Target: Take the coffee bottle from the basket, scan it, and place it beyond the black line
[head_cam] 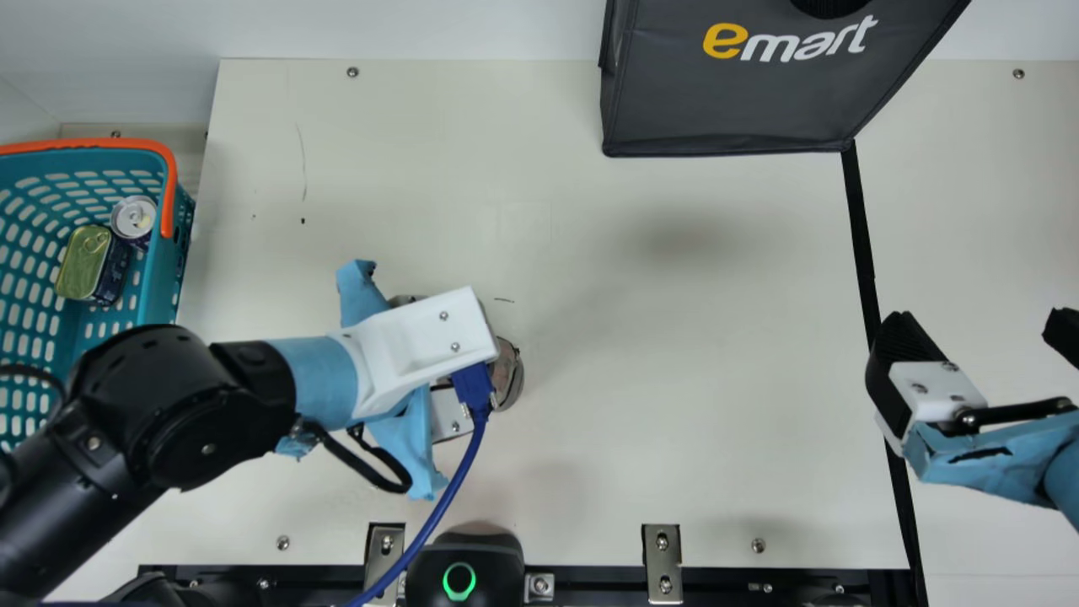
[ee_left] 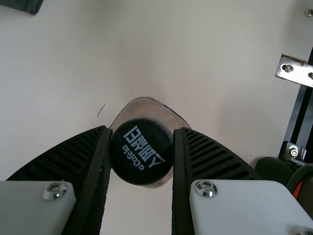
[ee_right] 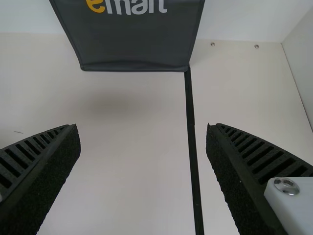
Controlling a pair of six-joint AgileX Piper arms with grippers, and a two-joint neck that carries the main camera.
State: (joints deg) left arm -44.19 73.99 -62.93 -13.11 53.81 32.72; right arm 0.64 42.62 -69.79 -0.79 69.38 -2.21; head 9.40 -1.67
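In the main view my left gripper (head_cam: 434, 367) is over the table's left-centre, its fingers mostly hidden under the wrist. Part of the coffee bottle (head_cam: 507, 375) shows beside it. From the left wrist view, my left gripper (ee_left: 142, 152) is shut on the bottle's black cap (ee_left: 141, 152), and the clear bottle body (ee_left: 164, 115) stands below it. My right gripper (head_cam: 978, 329) is over the black line (head_cam: 864, 244) at the right; in the right wrist view this right gripper (ee_right: 143, 134) is open with nothing between its fingers, the black line (ee_right: 190, 122) beneath.
A teal basket (head_cam: 156, 278) with an orange handle holds a can (head_cam: 133, 217) and a tin (head_cam: 84, 261) at the left. A dark bag (head_cam: 725, 101) stands at the back. The scanner (head_cam: 464, 561), with a green ring light, sits at the front edge.
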